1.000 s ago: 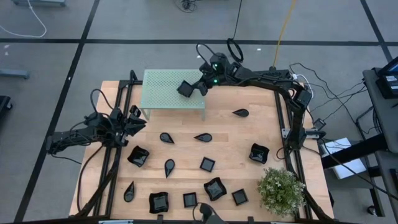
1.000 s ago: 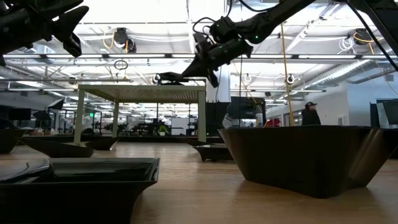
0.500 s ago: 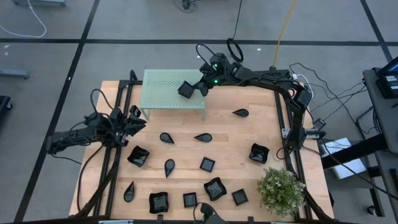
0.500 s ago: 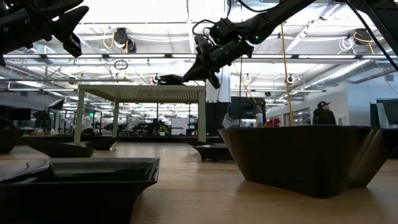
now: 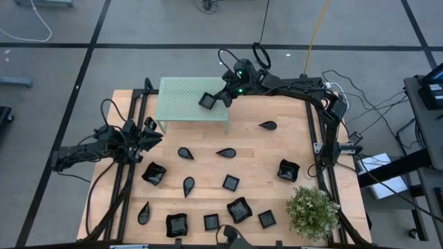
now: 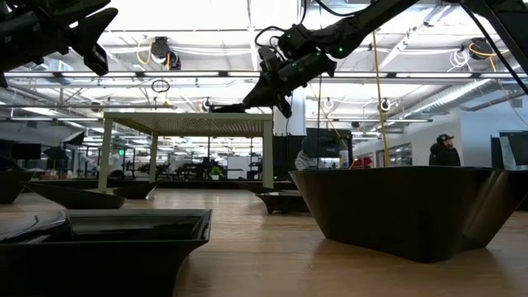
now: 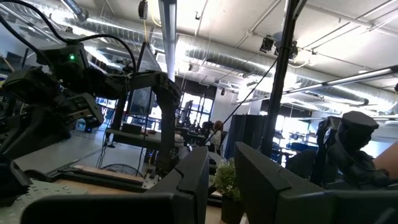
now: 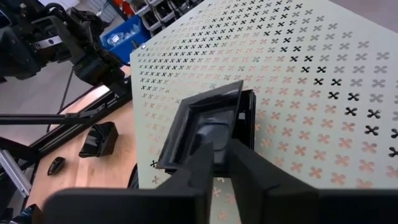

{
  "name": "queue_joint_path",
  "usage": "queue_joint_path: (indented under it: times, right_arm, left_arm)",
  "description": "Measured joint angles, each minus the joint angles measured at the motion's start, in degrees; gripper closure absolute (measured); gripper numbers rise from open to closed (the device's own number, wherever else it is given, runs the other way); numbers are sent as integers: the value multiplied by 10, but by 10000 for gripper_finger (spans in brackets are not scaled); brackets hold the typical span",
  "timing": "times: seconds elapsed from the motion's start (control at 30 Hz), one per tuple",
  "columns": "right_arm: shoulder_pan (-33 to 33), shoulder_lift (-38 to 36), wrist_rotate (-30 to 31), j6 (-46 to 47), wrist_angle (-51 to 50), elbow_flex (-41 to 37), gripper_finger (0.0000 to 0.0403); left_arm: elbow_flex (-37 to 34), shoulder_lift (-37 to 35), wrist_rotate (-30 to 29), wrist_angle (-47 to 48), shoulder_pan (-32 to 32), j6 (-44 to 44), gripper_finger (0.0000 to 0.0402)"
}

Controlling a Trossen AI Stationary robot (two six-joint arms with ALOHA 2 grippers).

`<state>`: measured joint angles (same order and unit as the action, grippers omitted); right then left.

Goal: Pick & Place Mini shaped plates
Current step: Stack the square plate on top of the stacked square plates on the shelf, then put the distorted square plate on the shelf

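Twelve dishes [image 5: 231,182] on table, plant [image 5: 313,212]

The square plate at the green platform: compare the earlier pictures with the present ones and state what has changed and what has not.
The square plate has sunk slightly onto the green platform, and the right gripper has begun to loosen on its rim. In the low view a person in the background has walked further right. The left gripper and the other plates on the table stayed put.

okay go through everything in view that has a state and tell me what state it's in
Right gripper: over the green platform, fingers astride the rim of a square plate.
Square plate: tilted on the platform.
Left gripper: waiting at the table's left edge, holding nothing.
Other plates: upright on the table.
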<state>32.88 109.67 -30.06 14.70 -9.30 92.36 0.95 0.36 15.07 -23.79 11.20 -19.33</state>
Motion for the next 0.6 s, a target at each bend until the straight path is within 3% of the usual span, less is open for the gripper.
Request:
queue_joint_path:
  times: [0.3, 0.6]
  right_arm:
    - [27, -14, 0, -4, 12, 0, 286]
    - [29, -51, -2, -9, 23, 0, 285]
  left_arm:
    - [0, 0, 0, 0, 0, 0, 321]
    - [0, 0, 0, 0, 0, 0, 321]
